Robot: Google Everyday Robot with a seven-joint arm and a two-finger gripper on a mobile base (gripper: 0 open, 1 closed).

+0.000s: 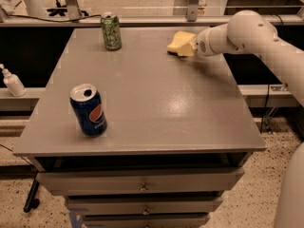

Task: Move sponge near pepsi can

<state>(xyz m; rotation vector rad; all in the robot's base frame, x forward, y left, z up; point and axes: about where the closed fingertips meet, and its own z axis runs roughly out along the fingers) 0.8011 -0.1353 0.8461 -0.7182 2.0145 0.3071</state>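
Observation:
The pale yellow sponge [177,41] is at the far right of the grey table [156,113]. My gripper [186,48] reaches in from the right and is closing on the sponge's right end, just above the tabletop. The dark blue pepsi can [89,110] stands upright near the front left corner, far from the sponge. The white arm stretches from the right edge of the view to the gripper.
A green drink can [111,31] stands upright at the far left of the table. A white pump bottle [13,82] sits on a shelf left of the table. Drawers are below the tabletop. Rails and frame legs run behind the table.

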